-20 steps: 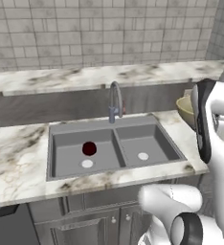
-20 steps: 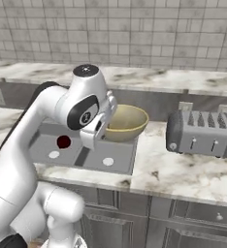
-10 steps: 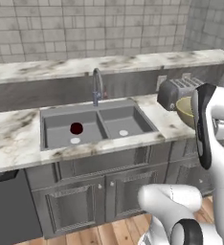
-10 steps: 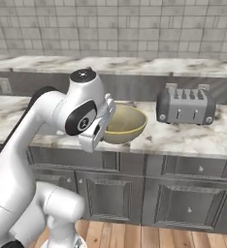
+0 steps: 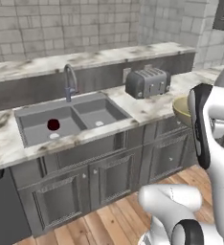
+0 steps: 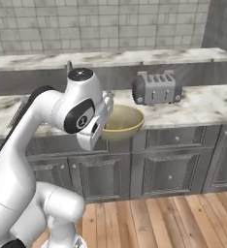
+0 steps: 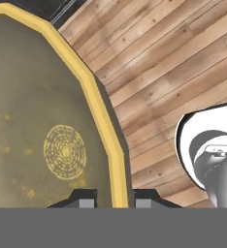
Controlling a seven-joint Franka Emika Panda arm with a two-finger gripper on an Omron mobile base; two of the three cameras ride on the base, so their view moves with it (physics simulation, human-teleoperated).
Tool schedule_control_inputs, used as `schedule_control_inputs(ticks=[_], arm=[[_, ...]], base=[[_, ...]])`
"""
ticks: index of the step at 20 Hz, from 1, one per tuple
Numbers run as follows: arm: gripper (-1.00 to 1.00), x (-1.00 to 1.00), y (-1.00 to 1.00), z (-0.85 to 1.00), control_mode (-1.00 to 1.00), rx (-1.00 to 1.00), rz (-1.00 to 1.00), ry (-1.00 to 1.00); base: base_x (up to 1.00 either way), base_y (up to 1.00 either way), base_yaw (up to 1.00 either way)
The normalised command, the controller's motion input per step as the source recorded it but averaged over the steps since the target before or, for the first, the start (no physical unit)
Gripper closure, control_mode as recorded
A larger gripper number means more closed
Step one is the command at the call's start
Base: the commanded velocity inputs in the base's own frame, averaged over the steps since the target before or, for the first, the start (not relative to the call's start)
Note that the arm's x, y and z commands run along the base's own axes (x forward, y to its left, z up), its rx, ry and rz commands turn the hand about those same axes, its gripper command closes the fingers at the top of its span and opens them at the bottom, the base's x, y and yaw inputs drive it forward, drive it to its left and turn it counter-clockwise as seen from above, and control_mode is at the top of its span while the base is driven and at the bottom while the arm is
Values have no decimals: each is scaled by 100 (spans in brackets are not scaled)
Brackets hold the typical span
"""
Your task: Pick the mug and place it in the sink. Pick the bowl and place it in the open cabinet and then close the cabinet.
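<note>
1. The claw is nearly closed, one finger on each side of the rim of the bowl, and grips it there.
2. The bowl hangs level in the air in front of the counter edge; its body extends to one side of the claw.
3. Directly beneath the claw lies bare wood floor, giving open room on that side of the rim.
4. Past the bowl, the toaster stands on the counter, well apart from the claw.
5. Farther off, the sink is set into the counter.
6. The mug sits in the sink's far basin, well apart from the claw.
</note>
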Motion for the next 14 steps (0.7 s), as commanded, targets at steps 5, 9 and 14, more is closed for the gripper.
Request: schedule_control_inputs(ticks=[5,9,14], arm=[[100,0,0,0,100,0,0,0],[100,0,0,0,100,0,0,0],[100,0,0,0,100,0,0,0]], base=[[0,-9,-55],[0,-25,-61],[16,-12,-56]])
